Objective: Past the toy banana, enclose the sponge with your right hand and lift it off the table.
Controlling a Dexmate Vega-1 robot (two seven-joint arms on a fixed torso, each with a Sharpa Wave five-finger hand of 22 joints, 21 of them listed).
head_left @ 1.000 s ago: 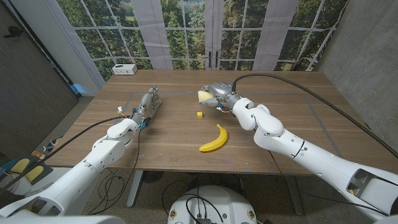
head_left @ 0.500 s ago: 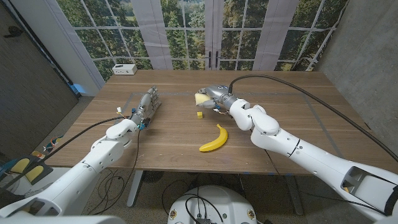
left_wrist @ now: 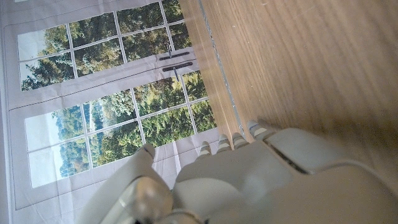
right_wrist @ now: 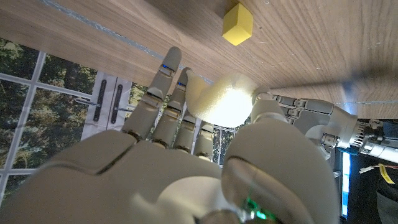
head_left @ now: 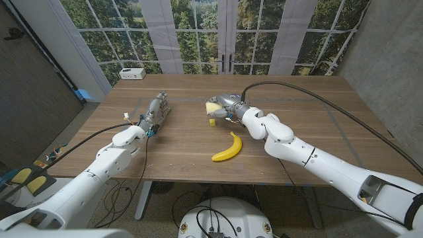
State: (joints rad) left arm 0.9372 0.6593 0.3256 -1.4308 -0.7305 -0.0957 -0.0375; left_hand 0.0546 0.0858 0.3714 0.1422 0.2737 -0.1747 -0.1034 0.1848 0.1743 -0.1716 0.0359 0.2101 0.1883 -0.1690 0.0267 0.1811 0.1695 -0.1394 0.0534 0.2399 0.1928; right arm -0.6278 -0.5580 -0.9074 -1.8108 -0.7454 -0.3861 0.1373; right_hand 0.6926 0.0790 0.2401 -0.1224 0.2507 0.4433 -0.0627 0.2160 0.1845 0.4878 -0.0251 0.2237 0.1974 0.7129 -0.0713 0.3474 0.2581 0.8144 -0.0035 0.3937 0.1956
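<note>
Now one sponge [head_left: 213,104], pale yellow, held in right hand [head_left: 225,106] above worktop [head_left: 317,119], past one banana [head_left: 228,148]. One small yellow cube [head_left: 211,121] below sponge. Left hand [head_left: 157,110] holds nothing, fingers extended, close together.

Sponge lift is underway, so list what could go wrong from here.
1. The right hand holds the sponge mostly at its fingertips; it may slip out.
2. The small yellow cube sits just below the hand; a dip could knock it.
3. The toy banana lies near the forearm's path when pulling back.
</note>
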